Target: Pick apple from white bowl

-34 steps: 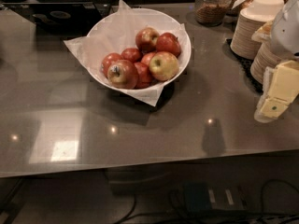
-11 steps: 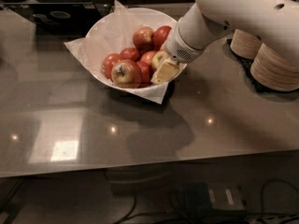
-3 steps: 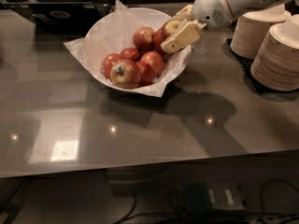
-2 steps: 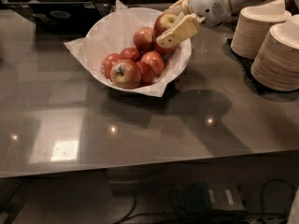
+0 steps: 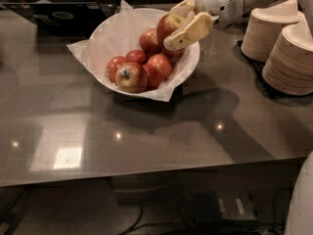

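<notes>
1. At the near edge, note the grey table (image 5: 146,146). Its glossy top carries light reflections, and cables (image 5: 210,207) lie on the floor beneath it.
2. Locate the white bowl (image 5: 193,62) at mid-table, left of centre. Its crinkled paper liner (image 5: 88,50) sticks out past the rim on the left and at the front.
3. Inside the bowl, the red-and-gold streaked apple (image 5: 130,77) sits nearest you, stem hollow up. The darker red apples (image 5: 159,65) are packed behind and to its right.
4. Find the gripper (image 5: 182,19) over the right half of the bowl, above the pile. Its fingers (image 5: 193,29) are closed on the apple (image 5: 168,24), one finger on the near side and one on the far side. The apple is held raised above the other fruit, at about rim height or higher.
5. The white arm (image 5: 230,1) enters from the upper right.
6. At the far right, two stacks of tan paper bowls (image 5: 288,60) stand on a black mat (image 5: 254,65), well apart from the white bowl.
7. At the far left, a dark tray (image 5: 54,16) lies behind the bowl.
</notes>
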Tool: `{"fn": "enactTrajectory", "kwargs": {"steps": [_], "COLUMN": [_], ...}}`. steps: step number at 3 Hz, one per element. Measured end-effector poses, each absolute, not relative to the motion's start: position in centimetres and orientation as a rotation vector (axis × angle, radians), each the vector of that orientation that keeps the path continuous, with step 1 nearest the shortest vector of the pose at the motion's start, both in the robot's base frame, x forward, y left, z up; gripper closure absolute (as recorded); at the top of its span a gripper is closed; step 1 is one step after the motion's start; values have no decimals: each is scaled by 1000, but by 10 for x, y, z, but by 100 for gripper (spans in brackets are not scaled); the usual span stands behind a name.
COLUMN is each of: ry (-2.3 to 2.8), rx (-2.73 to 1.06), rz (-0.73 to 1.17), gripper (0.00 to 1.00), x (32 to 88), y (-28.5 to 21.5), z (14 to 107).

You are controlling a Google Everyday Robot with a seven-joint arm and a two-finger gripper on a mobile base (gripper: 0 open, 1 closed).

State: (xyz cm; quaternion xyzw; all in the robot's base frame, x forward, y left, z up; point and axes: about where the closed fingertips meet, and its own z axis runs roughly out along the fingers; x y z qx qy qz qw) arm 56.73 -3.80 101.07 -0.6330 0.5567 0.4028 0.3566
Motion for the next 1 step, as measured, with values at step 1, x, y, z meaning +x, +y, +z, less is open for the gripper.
{"fn": "enactTrajectory", "kwargs": {"steps": [1], "ry": [1436], "rx": [-1638], "rz": [1044], "gripper": [100], "x": [566], "y": [-38], "z": [1010]}}
